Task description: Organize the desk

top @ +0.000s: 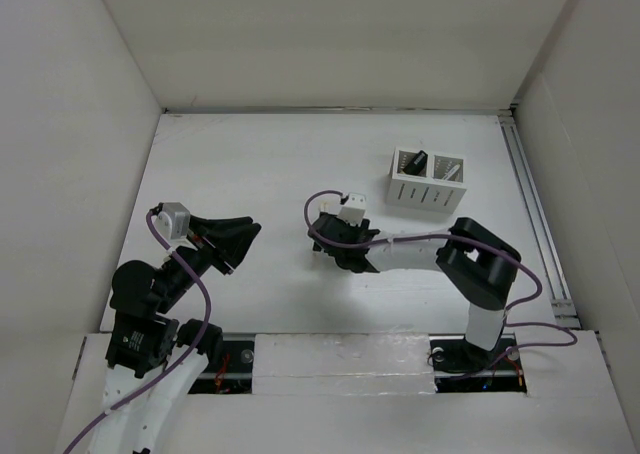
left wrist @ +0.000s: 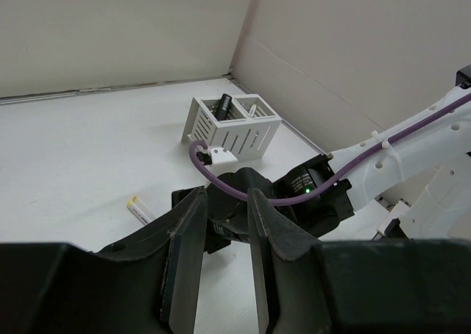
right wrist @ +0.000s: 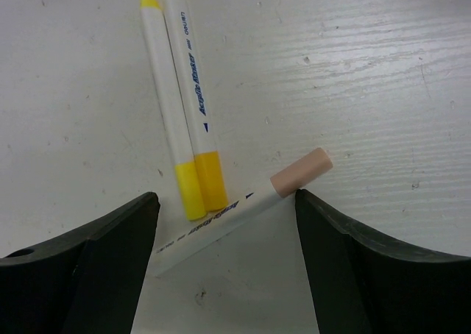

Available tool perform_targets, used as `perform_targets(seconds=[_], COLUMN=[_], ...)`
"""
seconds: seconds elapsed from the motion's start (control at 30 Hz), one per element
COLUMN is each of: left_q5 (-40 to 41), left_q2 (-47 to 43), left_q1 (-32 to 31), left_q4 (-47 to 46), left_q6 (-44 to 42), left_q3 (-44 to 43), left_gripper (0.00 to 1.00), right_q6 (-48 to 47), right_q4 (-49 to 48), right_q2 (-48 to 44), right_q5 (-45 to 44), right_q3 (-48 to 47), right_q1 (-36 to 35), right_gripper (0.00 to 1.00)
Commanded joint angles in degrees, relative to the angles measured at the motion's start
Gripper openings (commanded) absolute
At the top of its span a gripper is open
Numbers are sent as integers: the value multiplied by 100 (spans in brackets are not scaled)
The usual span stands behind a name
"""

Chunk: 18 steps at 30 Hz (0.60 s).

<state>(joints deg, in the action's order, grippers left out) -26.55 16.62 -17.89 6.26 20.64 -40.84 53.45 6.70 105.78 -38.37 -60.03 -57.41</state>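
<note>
White desk [top: 260, 154] only partly tidied

The desk spreads beneath both arms. Near its middle, two yellow-capped markers [right wrist: 184, 113] lie side by side, with a pink-capped marker [right wrist: 235, 220] just beside them. Your right jaws stand wide around the pink-capped one and grip nothing yet. Your left jaws hover narrow and empty over the desk's left side. The pen holder [top: 427, 180] at the far right has a dark item in one compartment, so I judge most of the tidying is left.

Bright, soft, even light floods the white desk [top: 250, 164], nearly washing out its surface around the pen holder [top: 427, 180]. Only a faint grey shadow lies just beside the holder's near wall. One of the yellow-capped markers [right wrist: 188, 128] shows crisp print, while the right gripper [right wrist: 226, 198], close to the lens, looks dark and soft-edged.
</note>
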Motion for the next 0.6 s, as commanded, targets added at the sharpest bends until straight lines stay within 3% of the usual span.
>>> perform_targets(seconds=[0.0,0.17,0.27,0.57], left_q5=[-105,-88,-88,-105], left_q2=[52,69,43,25], left_q1=[22,22,22,22], left_q4=[-266,-231,-283,-301], left_q6=[27,19,36,36], left_q3=[-3,-3,-3,6], left_gripper=[25,25,25,25], right_q6=[-142,-72,60,587], right_q4=[-2,384,428,728], right_q2=[48,294,312,101], right_q5=[41,-267,-381,-628], right_q3=[-140,-387,-273,299], right_q1=[89,142,142,-95], right_gripper=[80,68,66,40])
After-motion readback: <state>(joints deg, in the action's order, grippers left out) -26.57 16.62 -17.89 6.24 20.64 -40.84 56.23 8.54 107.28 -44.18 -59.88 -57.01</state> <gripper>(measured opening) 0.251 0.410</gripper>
